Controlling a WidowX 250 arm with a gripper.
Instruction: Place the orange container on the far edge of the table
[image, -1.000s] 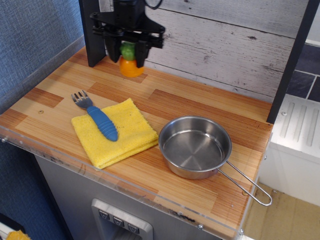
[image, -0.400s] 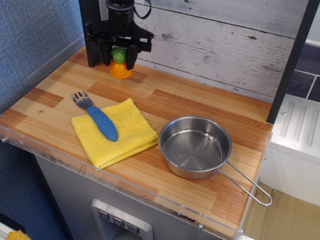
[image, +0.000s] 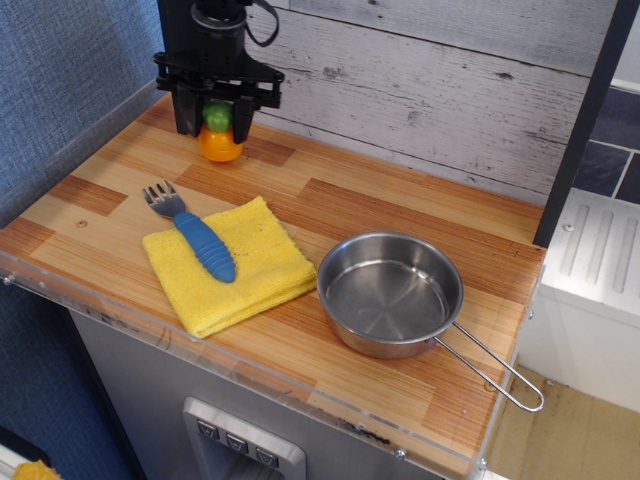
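Observation:
The orange container (image: 221, 143), a small rounded orange pot with a green cap, hangs at the back left of the striped wooden table (image: 400, 220), near the wall. My black gripper (image: 217, 117) comes down from above and is shut on its green cap. The pot's base is close to the wood; I cannot tell whether it touches.
A yellow folded cloth (image: 240, 272) lies at the front left with a blue-handled fork (image: 195, 235) on it. A steel pan (image: 390, 293) with a wire handle stands at the front right. A dark post (image: 180, 70) rises just left of the gripper. A whitewashed plank wall backs the table.
My gripper has carried the orange container to the left along the back of the table, closer to the dark post.

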